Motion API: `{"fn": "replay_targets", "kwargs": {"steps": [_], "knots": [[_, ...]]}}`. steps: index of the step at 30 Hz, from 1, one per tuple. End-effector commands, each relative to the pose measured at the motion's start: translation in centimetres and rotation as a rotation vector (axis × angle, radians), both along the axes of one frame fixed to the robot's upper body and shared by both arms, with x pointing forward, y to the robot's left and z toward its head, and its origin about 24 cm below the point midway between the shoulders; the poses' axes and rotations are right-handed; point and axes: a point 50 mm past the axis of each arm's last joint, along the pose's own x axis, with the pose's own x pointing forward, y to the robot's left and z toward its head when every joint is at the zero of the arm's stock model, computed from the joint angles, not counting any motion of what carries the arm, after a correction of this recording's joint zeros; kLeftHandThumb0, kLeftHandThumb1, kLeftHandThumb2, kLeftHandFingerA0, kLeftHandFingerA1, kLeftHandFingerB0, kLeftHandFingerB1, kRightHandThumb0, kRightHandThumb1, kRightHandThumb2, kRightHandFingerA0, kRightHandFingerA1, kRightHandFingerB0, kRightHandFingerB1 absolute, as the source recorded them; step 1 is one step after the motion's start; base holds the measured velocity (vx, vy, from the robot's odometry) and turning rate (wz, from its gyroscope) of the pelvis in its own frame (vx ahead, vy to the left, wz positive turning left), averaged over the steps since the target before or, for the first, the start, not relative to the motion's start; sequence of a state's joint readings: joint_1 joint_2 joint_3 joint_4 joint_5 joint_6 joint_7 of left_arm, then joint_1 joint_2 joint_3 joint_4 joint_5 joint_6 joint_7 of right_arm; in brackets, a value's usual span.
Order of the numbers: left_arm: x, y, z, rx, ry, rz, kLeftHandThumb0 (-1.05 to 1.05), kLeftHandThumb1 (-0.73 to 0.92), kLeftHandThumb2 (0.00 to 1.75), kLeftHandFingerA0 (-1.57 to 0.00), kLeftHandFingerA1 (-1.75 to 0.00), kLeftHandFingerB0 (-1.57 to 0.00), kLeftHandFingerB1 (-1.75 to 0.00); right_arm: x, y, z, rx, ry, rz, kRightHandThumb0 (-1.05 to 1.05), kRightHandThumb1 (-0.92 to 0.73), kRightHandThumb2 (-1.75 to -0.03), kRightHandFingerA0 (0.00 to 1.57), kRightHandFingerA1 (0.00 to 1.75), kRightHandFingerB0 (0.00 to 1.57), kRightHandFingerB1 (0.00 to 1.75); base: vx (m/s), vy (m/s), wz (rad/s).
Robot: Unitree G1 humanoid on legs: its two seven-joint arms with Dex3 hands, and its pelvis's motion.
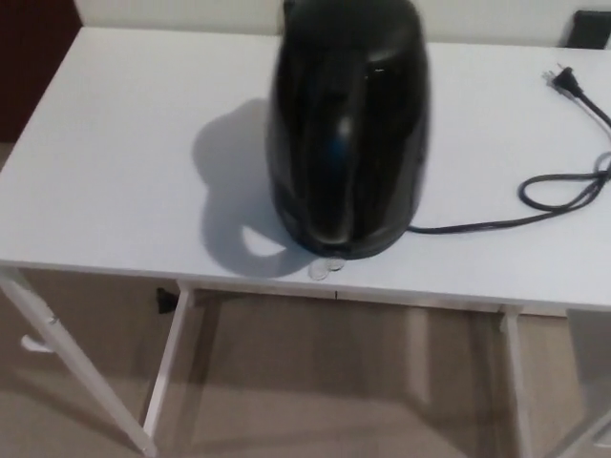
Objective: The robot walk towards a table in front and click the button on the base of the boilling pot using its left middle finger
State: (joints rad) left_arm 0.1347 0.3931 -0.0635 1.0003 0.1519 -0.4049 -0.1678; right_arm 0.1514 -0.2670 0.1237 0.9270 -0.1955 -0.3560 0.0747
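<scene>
A glossy black boiling pot (348,124) stands upright on the white table (124,162), near the front edge and a little right of centre. Its handle faces me. At the foot of its base a small clear button (326,269) pokes out toward the table's front edge. No part of either hand or arm shows in the head view.
A black power cord (535,205) runs from the pot's base to the right, loops, and ends in a plug (561,78) at the far right. White table legs (167,358) stand on beige carpet below. A dark red panel (29,57) is at far left.
</scene>
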Motion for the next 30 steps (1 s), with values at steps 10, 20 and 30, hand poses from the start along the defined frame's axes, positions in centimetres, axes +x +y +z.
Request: {"fn": "replay_targets", "kwargs": {"steps": [10, 20, 30], "knots": [[0.8, 0.4, 0.4, 0.031, -0.01, -0.03, -0.57, 0.46, 0.8, -0.56, -0.53, -0.37, -0.46, 1.0, -0.5, 0.4, -0.019, 0.004, 0.009, -0.38, -0.47, -0.7, 0.6, 0.53, 0.48, 0.5, 0.04, -0.061, 0.01], [1.3, -0.1, 0.3, 0.028, -0.015, -0.031, -0.57, 0.47, 0.8, -0.58, -0.54, -0.38, -0.47, 1.6, -1.0, 0.7, -0.04, 0.001, 0.028, -0.4, -0.47, -0.72, 0.6, 0.53, 0.5, 0.51, 0.02, 0.092, 0.02], [1.4, 0.3, 0.6, 0.018, -0.011, -0.031, -0.56, 0.47, 0.8, -0.55, -0.53, -0.37, -0.46, 1.4, -0.5, 0.4, -0.021, 0.005, 0.028, -0.39, -0.46, -0.71, 0.62, 0.55, 0.51, 0.52, 0.0, 0.008, 0.01]]}}
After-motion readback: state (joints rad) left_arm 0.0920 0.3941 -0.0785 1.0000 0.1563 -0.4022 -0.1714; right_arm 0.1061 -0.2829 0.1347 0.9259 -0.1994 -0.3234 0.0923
